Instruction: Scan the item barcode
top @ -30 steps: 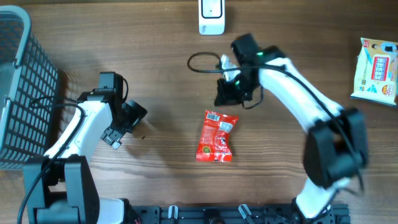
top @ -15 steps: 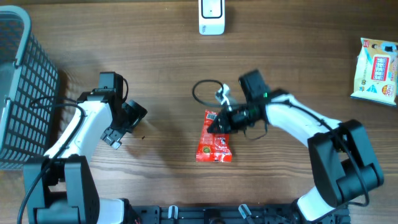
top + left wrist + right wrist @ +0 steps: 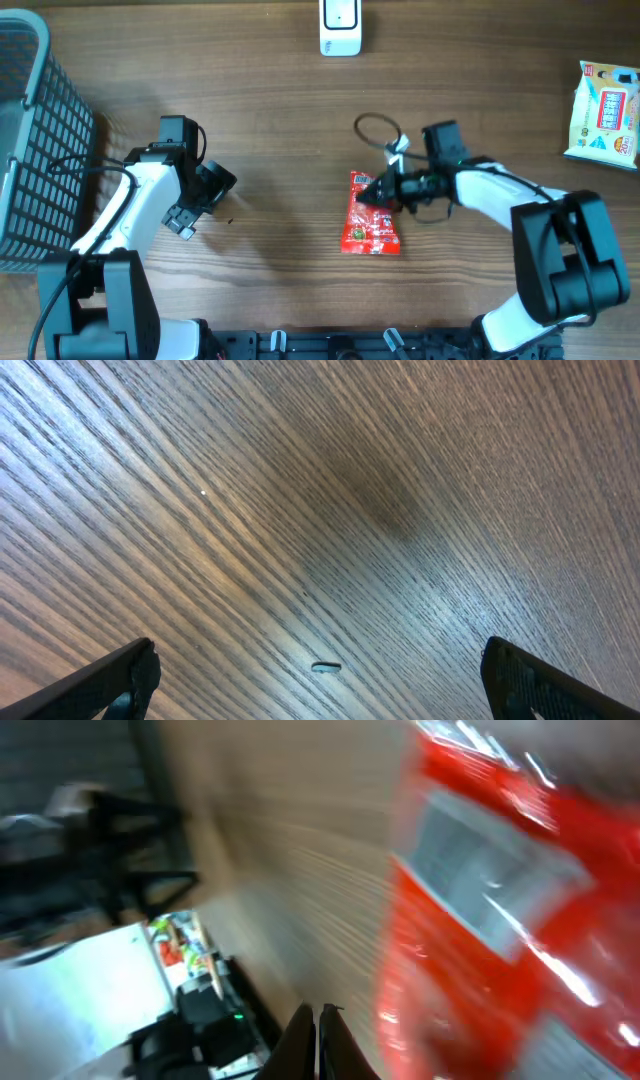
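The item, a red snack packet [image 3: 370,214], lies flat on the wooden table, with a white barcode label [image 3: 362,182] at its upper end. My right gripper [image 3: 380,189] rests low against the packet's upper right part. In the right wrist view its fingers [image 3: 318,1042] are pressed together with nothing between them, and the blurred red packet [image 3: 500,930] lies just to their right. My left gripper [image 3: 214,193] hovers over bare wood well to the left. Its jaws [image 3: 330,685] stand wide apart and hold nothing.
A white scanner-like device [image 3: 340,27] stands at the table's far edge. A grey wire basket [image 3: 30,150] fills the left side. A yellow-white packet [image 3: 604,110] lies far right. A black cable loop [image 3: 377,129] sits behind the right gripper.
The right arm swung down from the back to the red packet, then moved right; the packet shifted right with it. The left arm has stayed still.
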{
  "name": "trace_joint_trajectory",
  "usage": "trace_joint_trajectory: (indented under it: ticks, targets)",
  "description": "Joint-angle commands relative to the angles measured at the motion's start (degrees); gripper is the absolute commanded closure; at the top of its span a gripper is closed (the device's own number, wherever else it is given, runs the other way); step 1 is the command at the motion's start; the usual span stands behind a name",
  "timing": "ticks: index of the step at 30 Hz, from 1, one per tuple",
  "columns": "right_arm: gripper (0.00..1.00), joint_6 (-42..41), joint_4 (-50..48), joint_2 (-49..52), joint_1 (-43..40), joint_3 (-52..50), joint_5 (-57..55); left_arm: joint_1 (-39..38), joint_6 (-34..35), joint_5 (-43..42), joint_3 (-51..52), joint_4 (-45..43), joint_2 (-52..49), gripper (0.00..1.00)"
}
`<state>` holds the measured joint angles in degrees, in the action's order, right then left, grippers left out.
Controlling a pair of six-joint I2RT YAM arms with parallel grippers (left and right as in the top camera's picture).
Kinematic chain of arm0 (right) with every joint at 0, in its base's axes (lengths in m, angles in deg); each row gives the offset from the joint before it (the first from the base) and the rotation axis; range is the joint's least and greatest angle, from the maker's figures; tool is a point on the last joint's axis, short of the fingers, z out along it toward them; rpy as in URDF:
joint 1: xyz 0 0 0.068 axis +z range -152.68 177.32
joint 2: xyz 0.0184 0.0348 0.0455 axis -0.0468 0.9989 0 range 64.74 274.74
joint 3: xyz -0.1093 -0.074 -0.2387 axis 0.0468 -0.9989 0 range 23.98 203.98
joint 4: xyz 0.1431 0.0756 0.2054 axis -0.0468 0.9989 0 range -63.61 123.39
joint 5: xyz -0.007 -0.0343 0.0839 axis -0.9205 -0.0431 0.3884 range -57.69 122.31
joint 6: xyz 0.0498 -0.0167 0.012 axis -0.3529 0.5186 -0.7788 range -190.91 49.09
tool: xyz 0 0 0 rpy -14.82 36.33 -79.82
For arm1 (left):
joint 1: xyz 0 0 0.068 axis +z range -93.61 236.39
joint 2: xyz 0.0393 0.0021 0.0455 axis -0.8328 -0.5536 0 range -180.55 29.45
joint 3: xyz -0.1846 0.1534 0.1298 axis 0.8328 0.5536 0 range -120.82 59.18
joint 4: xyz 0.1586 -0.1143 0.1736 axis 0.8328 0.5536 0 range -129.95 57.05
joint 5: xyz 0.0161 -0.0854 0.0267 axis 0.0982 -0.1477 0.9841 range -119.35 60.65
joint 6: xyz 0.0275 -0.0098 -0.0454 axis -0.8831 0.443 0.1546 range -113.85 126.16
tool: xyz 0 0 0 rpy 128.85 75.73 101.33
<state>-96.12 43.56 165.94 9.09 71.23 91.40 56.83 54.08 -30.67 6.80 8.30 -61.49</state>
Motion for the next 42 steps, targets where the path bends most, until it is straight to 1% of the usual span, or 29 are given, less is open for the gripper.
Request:
trace_joint_trajectory:
  ticks: [1,3,6,8,10,11,13,15,18,20,22,24,28,30,31,32,33,34,35,37,39,42]
  targets:
    - [0.96,4.35,0.28,-2.56,-2.21,4.35,10.21,0.2,0.76,0.76,0.42,0.02,-0.59,0.0]
    - [0.96,4.66,1.6,-2.54,-4.17,4.48,9.18,0.2,0.76,0.79,0.42,0.02,-0.59,0.0]
    - [0.96,7.32,8.02,-2.54,-4.22,3.69,7.82,0.2,0.76,0.79,0.42,0.02,-0.59,0.0]
    - [0.96,9.6,11.06,-2.54,-3.5,-0.17,7.8,0.2,0.76,0.79,0.42,0.02,-0.59,0.0]
    - [0.96,7.13,6.82,-2.16,-3.39,-4.79,5.51,0.2,0.76,0.79,0.42,0.02,-0.59,0.0]
    - [0.96,4.26,4.26,-1.75,-3.39,-6.95,3.1,0.2,0.74,0.79,0.42,0.02,-0.59,0.0]
    - [0.96,-4.68,-1.46,-0.52,-3.45,-11.47,-3.06,0.2,0.76,0.79,0.42,0.02,-0.59,0.0]
    - [0.96,-8.07,-4.13,0.37,-3.87,-13.66,-5.77,0.2,0.76,0.79,0.42,0.02,-0.59,0.0]
    - [0.96,-7.69,-3.39,0.48,-6.45,-14.03,-9.09,0.2,0.76,0.79,0.42,0.02,-0.59,0.0]
    - [0.96,-3.67,-2.32,0.35,-8.41,-12.9,-9.14,0.2,0.76,0.79,0.42,0.02,-0.59,0.0]
    - [0.96,2.54,5.16,-0.46,-10.49,-8.31,-12.13,0.2,0.76,0.79,0.42,0.02,-0.59,0.0]
    - [0.96,8.55,17.29,-1.66,-12.2,-0.37,-16.79,0.2,0.76,0.79,0.42,0.02,-0.59,0.0]
    - [0.96,19.12,34.69,-3.98,-12.5,12.94,-16.9,0.2,0.76,0.79,0.42,0.02,-0.59,0.0]
    - [0.95,24.39,39.93,-5.51,-12.52,17.44,-17.2,0.2,0.76,0.79,0.42,0.02,-0.59,0.0]
    - [0.88,25.14,40.83,-6.25,-12.61,18.45,-19.39,0.2,0.76,0.79,0.42,0.02,-0.59,0.0]
    - [0.68,24.94,40.98,-6.69,-12.61,18.49,-22.91,0.2,0.76,0.79,0.42,0.02,-0.59,0.0]
    - [0.29,24.28,41.44,-6.71,-12.61,18.34,-26.75,0.2,0.74,0.79,0.42,0.02,-0.59,0.0]
    - [0.05,22.67,41.35,-6.69,-12.61,17.68,-28.96,0.2,0.76,0.79,0.42,0.02,-0.59,0.0]
    - [0.0,21.64,40.57,-6.69,-12.61,16.24,-29.49,0.2,0.76,0.79,0.42,0.02,-0.59,0.0]
    - [0.0,21.79,38.64,-6.58,-12.59,12.7,-29.51,0.2,0.76,0.79,0.42,0.02,-0.59,0.0]
    - [0.0,20.96,34.49,-6.56,-12.59,7.82,-29.44,0.2,0.76,0.79,0.42,0.02,-0.59,0.0]
    - [0.01,20.33,28.85,-6.56,-12.61,1.97,-26.01,0.2,0.76,0.79,0.42,0.02,-0.59,0.0]
